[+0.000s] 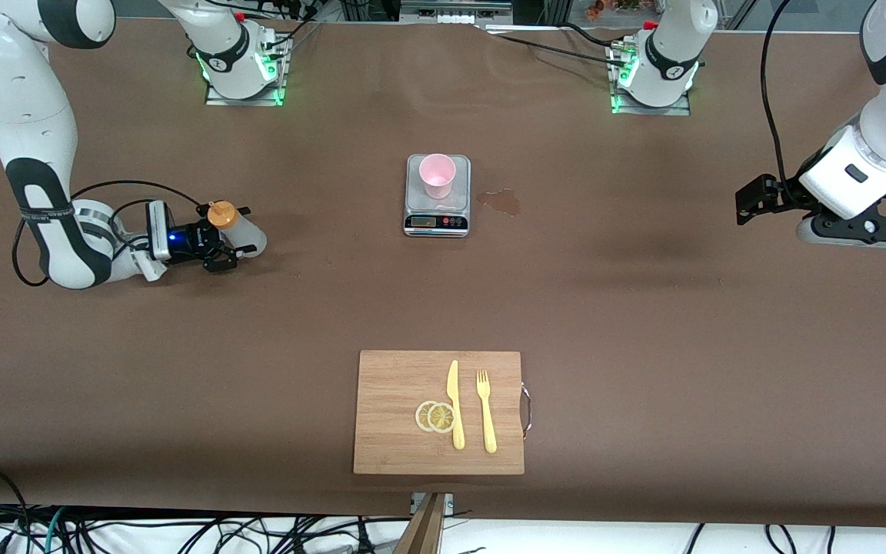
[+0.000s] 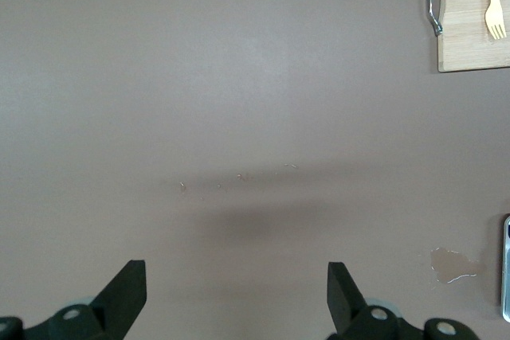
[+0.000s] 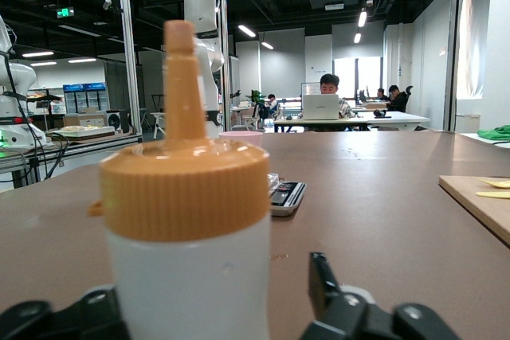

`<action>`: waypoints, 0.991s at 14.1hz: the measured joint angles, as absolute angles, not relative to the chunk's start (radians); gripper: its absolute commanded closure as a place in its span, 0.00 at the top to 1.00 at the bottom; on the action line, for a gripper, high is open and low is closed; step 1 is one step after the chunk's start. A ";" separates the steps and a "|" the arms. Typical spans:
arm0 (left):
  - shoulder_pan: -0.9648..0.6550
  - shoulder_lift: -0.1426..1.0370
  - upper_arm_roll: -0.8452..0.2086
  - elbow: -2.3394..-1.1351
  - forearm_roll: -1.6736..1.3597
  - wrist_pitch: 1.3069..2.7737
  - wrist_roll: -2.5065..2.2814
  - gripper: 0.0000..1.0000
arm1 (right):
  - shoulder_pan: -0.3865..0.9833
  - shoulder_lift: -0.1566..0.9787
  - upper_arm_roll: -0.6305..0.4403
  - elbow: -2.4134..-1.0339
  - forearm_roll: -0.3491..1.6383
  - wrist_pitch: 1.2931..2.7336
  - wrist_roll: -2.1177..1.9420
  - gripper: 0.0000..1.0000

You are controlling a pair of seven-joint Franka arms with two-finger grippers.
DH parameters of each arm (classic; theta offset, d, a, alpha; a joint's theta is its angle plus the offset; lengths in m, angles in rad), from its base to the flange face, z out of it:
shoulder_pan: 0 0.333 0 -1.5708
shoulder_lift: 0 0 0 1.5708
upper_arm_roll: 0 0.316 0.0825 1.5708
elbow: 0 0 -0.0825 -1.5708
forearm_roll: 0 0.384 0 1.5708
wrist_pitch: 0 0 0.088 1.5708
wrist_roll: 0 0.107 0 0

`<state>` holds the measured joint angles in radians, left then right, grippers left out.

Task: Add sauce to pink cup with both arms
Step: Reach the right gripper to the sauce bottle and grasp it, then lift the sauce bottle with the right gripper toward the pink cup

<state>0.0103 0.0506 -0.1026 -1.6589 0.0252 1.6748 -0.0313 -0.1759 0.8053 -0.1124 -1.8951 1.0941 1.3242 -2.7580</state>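
The sauce bottle [image 1: 237, 228] stands on the table toward the right arm's end, well apart from the pink cup [image 1: 437, 175]. The right gripper [image 1: 229, 242] sits low around the bottle with a finger on each side; it is starting to close on it, but is still wide open. The cup stands upright on a grey scale [image 1: 437, 215] at mid-table. The left gripper [image 2: 235, 296] waits above bare table, fingers spread wide. A cutting board [image 1: 389, 431] lies nearer the front camera.
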 measured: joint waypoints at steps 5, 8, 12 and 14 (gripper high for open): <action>0.010 0.051 -0.104 -1.658 0.025 1.675 -0.031 1.00 | -0.176 0.805 -0.112 -1.878 1.095 1.310 -2.757 0.22; 0.010 0.051 -0.104 -1.658 0.025 1.675 -0.031 1.00 | -0.171 0.803 -0.095 -1.832 1.095 1.307 -2.743 0.17; 0.010 0.051 -0.104 -1.658 0.025 1.675 -0.031 1.00 | -0.129 0.788 -0.089 -1.785 1.091 1.305 -2.712 0.16; 0.010 0.051 -0.104 -1.658 0.025 1.675 -0.031 1.00 | -0.082 0.769 -0.093 -1.763 1.082 1.305 -2.674 0.16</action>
